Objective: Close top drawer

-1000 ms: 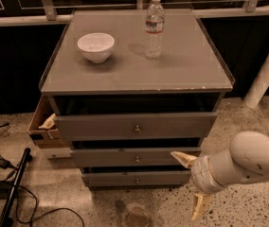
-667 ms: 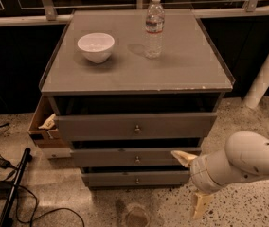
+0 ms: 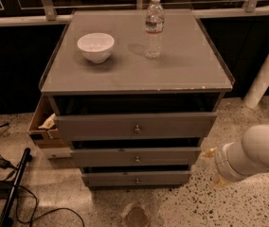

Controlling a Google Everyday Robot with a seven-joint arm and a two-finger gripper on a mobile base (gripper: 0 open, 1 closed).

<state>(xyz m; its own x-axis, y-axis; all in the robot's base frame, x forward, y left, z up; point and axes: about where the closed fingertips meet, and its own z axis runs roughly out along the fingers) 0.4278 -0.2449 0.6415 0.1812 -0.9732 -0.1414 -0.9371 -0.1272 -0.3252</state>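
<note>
The top drawer is the widest grey front of three, with a small round metal knob at its centre. It stands pulled out a little, with a dark gap between it and the cabinet top. My gripper is low at the right, beside the cabinet's right front corner, about level with the middle drawer. Its two pale fingertips are spread apart and hold nothing. It touches no drawer.
A white bowl and a clear water bottle stand on the cabinet top. A brown cardboard box sits against the cabinet's left side. Black cables and a black bar lie on the floor at the left. A white post stands at the right.
My gripper and arm have moved to the right and a little up, away from the fronts of the lower drawers. The drawers have not moved.
</note>
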